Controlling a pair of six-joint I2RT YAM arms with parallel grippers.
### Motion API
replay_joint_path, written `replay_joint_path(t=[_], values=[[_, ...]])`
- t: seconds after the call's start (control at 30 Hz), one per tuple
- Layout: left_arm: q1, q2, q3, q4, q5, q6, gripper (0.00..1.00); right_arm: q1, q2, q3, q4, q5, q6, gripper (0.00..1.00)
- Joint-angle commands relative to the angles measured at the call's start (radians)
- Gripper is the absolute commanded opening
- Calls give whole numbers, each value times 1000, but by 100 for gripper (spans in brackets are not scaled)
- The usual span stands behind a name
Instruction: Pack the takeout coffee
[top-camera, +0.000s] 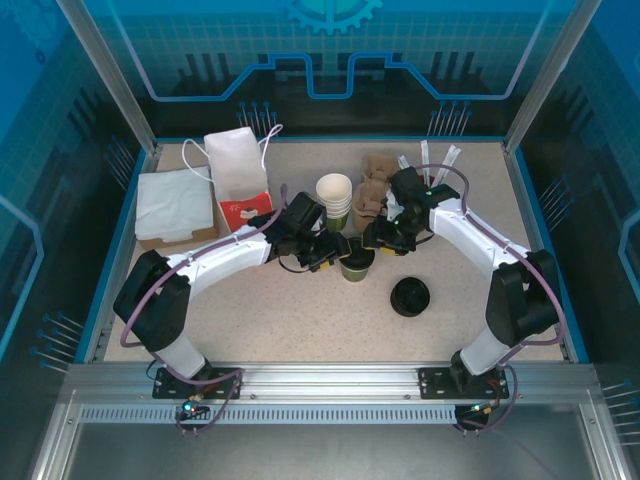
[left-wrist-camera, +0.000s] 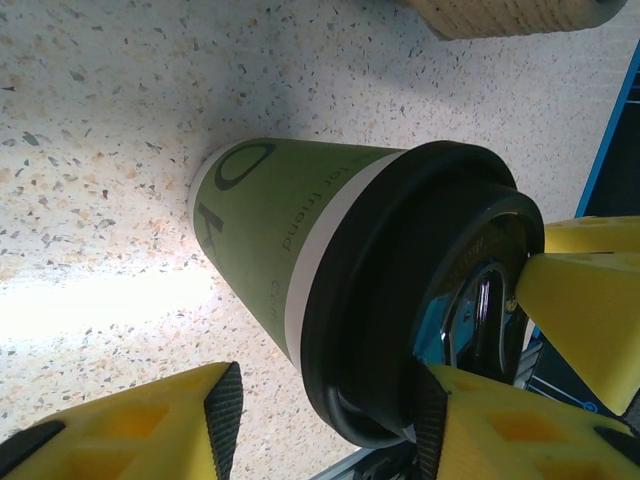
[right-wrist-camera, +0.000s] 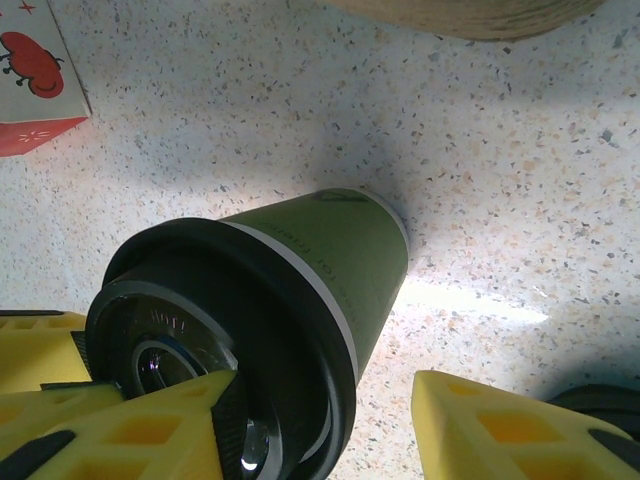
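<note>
The takeout coffee (top-camera: 357, 264) is a yellow-green paper cup with a black lid, standing upright mid-table. My left gripper (top-camera: 335, 252) is at its left and my right gripper (top-camera: 383, 240) at its right, both at lid height. In the left wrist view the cup (left-wrist-camera: 290, 210) fills the middle. The left gripper (left-wrist-camera: 325, 420) is open: one pad (left-wrist-camera: 432, 420) touches the lid rim and the other finger stands clear of the cup. In the right wrist view the right gripper (right-wrist-camera: 330, 410) is open too. One finger (right-wrist-camera: 170, 425) rests against the lid (right-wrist-camera: 200, 320), the other is well apart.
A stack of lidless cream cups (top-camera: 334, 198) and brown pulp carriers (top-camera: 375, 190) stand just behind the cup. A loose black lid lies to its front right. A white paper bag (top-camera: 238, 160), a red-and-white box (top-camera: 245, 208) and napkins (top-camera: 177, 205) sit at the back left.
</note>
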Motion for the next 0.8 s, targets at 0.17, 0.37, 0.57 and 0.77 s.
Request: replay_joint_path(t=[0.17,0.37,0.57,0.77], values=[[-11,41,-55,-124,-20,-31,49,27,3,1,-98,23,-3,47],[-15,55,-61,-122,-21,-40,48,29,4,-2,-106,24,-3,46],[-19,76,-54,-129,-22,-43,48,31,3,-5,-114,29,-4,44],[-27,89,-30,-147,-31,-33,48,38,-1,-8,-100,15,1,44]])
